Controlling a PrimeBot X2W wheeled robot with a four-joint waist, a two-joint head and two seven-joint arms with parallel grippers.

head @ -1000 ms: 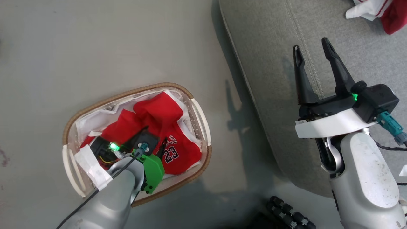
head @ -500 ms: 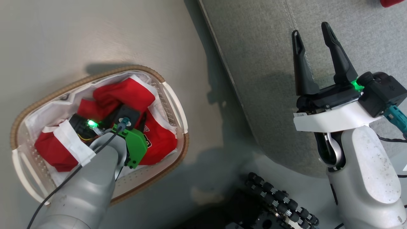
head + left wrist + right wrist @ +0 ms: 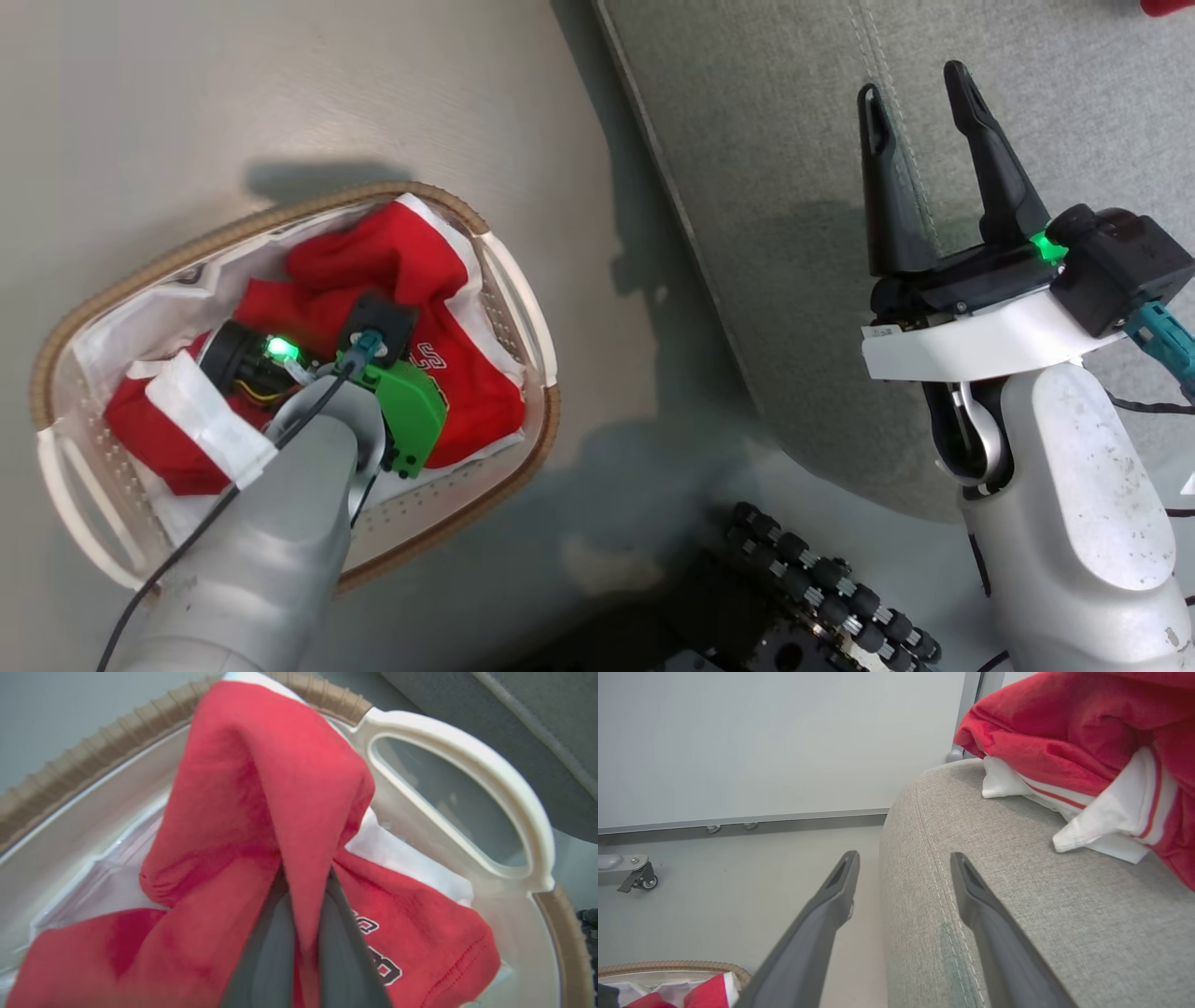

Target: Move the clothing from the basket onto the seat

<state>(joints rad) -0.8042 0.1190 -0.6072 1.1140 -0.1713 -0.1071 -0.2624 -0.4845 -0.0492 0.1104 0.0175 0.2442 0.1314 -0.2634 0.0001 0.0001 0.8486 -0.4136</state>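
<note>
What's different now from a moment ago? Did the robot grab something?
The left fingers have closed, pinching a fold of the red jersey in the basket; before they were open. The right fingers stayed open over the seat, and the other red garment stayed there.

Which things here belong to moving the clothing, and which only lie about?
Job: jersey, pinched by the shut left gripper; basket; seat; garment already on the seat; open right gripper.
Lying about: caster; wall panel.
</note>
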